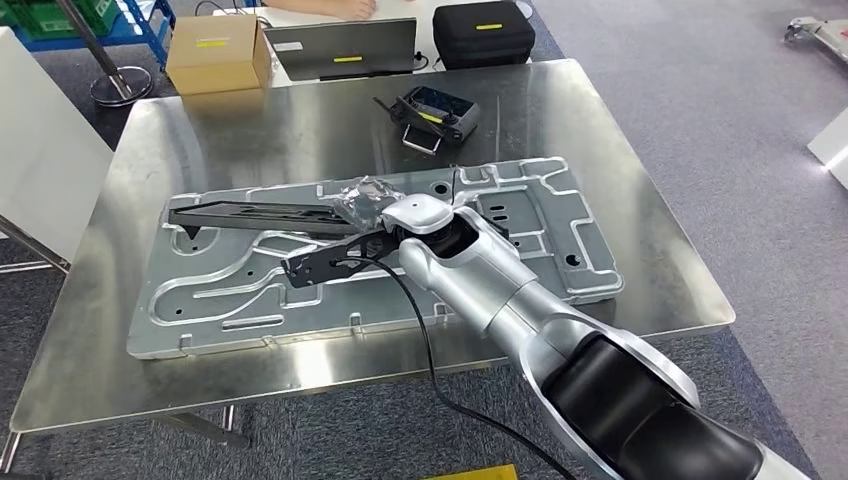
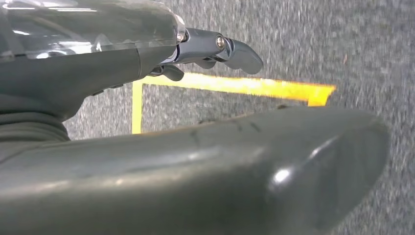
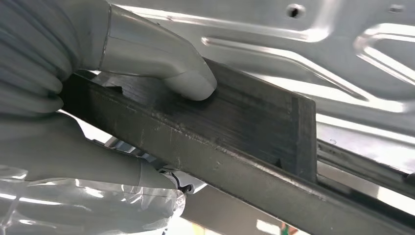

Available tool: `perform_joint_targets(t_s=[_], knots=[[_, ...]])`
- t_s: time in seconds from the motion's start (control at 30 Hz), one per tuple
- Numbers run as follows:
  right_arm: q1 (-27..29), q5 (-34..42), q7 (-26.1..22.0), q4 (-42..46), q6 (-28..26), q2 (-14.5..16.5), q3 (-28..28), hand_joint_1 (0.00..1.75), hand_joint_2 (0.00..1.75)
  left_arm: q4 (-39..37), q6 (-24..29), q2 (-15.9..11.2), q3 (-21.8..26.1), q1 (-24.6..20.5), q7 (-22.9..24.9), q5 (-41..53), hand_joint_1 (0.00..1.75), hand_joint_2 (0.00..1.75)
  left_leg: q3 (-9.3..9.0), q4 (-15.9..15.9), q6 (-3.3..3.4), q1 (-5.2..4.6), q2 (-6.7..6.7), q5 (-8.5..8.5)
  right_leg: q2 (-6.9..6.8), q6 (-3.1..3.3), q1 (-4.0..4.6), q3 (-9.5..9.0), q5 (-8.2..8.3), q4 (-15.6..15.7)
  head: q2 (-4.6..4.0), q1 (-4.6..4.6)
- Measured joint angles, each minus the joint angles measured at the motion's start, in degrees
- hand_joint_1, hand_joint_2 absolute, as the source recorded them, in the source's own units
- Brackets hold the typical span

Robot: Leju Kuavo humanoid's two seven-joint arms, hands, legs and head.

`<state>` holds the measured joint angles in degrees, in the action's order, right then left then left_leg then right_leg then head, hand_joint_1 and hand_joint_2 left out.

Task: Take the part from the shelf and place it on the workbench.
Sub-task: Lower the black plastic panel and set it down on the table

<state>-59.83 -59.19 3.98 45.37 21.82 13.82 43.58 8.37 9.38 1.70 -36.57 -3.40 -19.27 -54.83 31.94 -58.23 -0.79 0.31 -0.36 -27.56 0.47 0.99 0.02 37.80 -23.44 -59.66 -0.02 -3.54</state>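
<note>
Steel workbench (image 1: 640,270) carries large grey stamped panel (image 1: 560,210); black controller (image 1: 437,114) near far edge.

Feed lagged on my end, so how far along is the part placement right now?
Done: the black part is off the shelf and over the stamped metal panel on the workbench. In hand: the right hand grips the part, thumb pressed on it. Left: release and withdraw. The left hand hangs over the floor, holding nothing.
</note>
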Motion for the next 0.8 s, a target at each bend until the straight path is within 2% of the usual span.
perform_joint_targets(t_s=[0.07,0.1,0.17,0.2,0.23,0.27,0.3,0.33,0.37,0.4,0.43,0.5,0.57,0.63,0.7,0.73,0.77,0.8], knots=[[0.11,-0.3,0.06,0.27,-0.02,0.02,-0.11,1.75,1.75,0.0,0.05,-0.02,0.0,0.01,-0.08,-0.14,0.0,0.0,0.1,-1.0,-0.67,0.08,0.1,-0.94,0.04,0.46,-0.37,-0.71,-0.06,0.74,0.0,-0.01],[0.11,-0.38,-0.05,0.38,0.04,0.05,-0.17,1.75,1.75,0.0,0.1,-0.03,-0.01,0.02,-0.1,-0.17,0.0,0.0,1.04,-3.24,-1.0,0.15,0.12,-2.14,0.0,0.68,-0.59,-1.15,-0.13,1.07,0.0,-0.01],[0.14,-0.41,-0.53,0.38,0.39,0.11,-0.23,1.75,1.75,0.0,0.27,-0.02,-0.01,0.03,-0.08,-0.25,0.0,0.0,4.8,-10.52,-1.59,0.41,0.16,-5.13,-0.05,1.0,-0.68,-1.64,-0.41,1.22,0.0,-0.01],[0.22,-0.41,-0.79,0.3,0.57,0.12,-0.23,1.75,1.75,0.0,0.37,-0.03,-0.01,0.03,-0.06,-0.28,0.0,0.0,6.85,-13.94,-1.83,0.52,0.16,-6.05,-0.04,1.06,-0.68,-1.78,-0.56,1.19,0.0,-0.01],[0.29,-0.42,-1.01,0.2,0.72,0.12,-0.23,1.75,1.75,0.0,0.47,-0.04,-0.01,0.04,-0.04,-0.32,0.0,0.0,8.14,-15.57,-1.98,0.6,0.16,-5.85,-0.01,1.04,-0.68,-1.92,-0.72,1.15,0.0,-0.01],[0.34,-0.43,-1.22,0.08,0.78,0.12,-0.23,1.75,1.75,0.0,0.54,-0.05,-0.01,0.08,-0.02,-0.35,0.0,0.0,8.37,-14.91,-2.05,0.68,0.17,-4.44,0.06,0.97,-0.69,-2.09,-0.89,1.09,0.0,-0.01],[0.36,-0.44,-1.41,-0.01,0.79,0.14,-0.23,1.75,1.75,0.0,0.61,-0.08,-0.02,0.11,0.0,-0.38,0.0,0.0,7.55,-12.12,-2.04,0.77,0.17,-2.12,0.13,0.86,-0.7,-2.32,-1.1,1.02,0.0,-0.01],[0.35,-0.45,-1.61,-0.07,0.8,0.16,-0.23,1.31,1.75,0.0,0.67,-0.13,-0.02,0.12,0.01,-0.39,0.0,0.44,6.04,-8.02,-1.94,0.83,0.18,0.39,0.2,0.7,-0.7,-2.58,-1.33,0.96,0.0,-0.01],[0.3,-0.46,-1.82,-0.13,0.81,0.19,-0.23,0.87,1.75,0.0,0.74,-0.19,-0.04,0.13,0.01,-0.39,0.0,0.87,4.47,-4.27,-1.75,0.75,0.18,2.2,0.27,0.48,-0.61,-2.76,-1.53,0.9,0.0,-0.01],[0.26,-0.46,-1.98,-0.17,0.85,0.22,-0.24,0.44,1.75,0.0,0.81,-0.23,-0.08,0.06,0.0,-0.36,0.0,1.31,3.31,-1.6,-1.42,0.63,0.16,3.13,0.32,0.21,-0.52,-2.82,-1.64,0.85,0.0,-0.01],[0.22,-0.46,-2.09,-0.21,0.92,0.23,-0.25,0.0,1.75,0.0,0.85,-0.26,-0.14,0.0,-0.02,-0.3,0.0,1.75,2.73,-0.23,-1.08,0.49,0.12,3.3,0.33,-0.08,-0.44,-2.8,-1.69,0.85,0.0,0.0],[0.17,-0.48,-2.21,-0.28,1.19,0.25,-0.26,0.0,1.75,0.0,0.8,-0.25,-0.28,-0.11,-0.08,-0.17,0.0,0.87,2.53,0.21,-0.3,0.38,0.04,3.07,0.32,-0.73,-0.35,-2.78,-1.63,0.98,0.0,0.01],[0.12,-0.49,-2.26,-0.3,1.45,0.27,-0.3,0.0,1.75,0.0,0.71,-0.23,-0.4,-0.07,-0.19,-0.15,0.0,0.0,2.32,0.6,0.45,0.6,0.09,3.27,0.2,-1.31,-0.35,-2.47,-2.53,-0.02,0.0,0.01],[0.06,-0.5,-2.32,-0.34,1.63,0.26,-0.34,0.0,1.75,0.0,0.72,-0.22,-0.46,-0.05,-0.41,-0.31,0.0,0.0,2.13,0.92,1.06,0.73,0.19,3.42,0.07,-1.64,-0.38,-0.2,-5.45,-5.05,0.0,0.02],[0.16,-0.5,-2.51,-0.52,1.79,0.21,-0.36,0.0,1.75,0.0,0.74,-0.25,-0.46,-0.05,-0.65,-0.53,0.0,0.0,2.13,0.88,1.36,0.63,0.21,3.35,0.01,-1.75,-0.39,3.58,-8.59,-12.61,0.0,0.02],[0.23,-0.5,-2.63,-0.65,1.87,0.18,-0.36,0.0,1.75,0.0,0.73,-0.27,-0.46,-0.03,-0.74,-0.63,0.0,0.0,2.13,0.82,1.43,0.58,0.2,3.29,-0.01,-1.76,-0.39,4.86,-8.97,-14.91,0.0,0.02],[0.27,-0.5,-2.73,-0.76,1.96,0.16,-0.36,0.0,1.75,0.0,0.7,-0.28,-0.46,0.0,-0.79,-0.72,0.0,0.0,2.12,0.72,1.44,0.56,0.17,3.22,-0.03,-1.71,-0.4,5.19,-8.25,-15.16,0.0,0.02],[0.26,-0.5,-2.8,-0.83,2.05,0.15,-0.36,0.0,1.75,0.0,0.66,-0.28,-0.46,0.01,-0.82,-0.8,0.0,0.0,2.09,0.59,1.41,0.55,0.12,3.12,-0.06,-1.58,-0.39,4.41,-6.55,-13.15,0.0,0.02]])
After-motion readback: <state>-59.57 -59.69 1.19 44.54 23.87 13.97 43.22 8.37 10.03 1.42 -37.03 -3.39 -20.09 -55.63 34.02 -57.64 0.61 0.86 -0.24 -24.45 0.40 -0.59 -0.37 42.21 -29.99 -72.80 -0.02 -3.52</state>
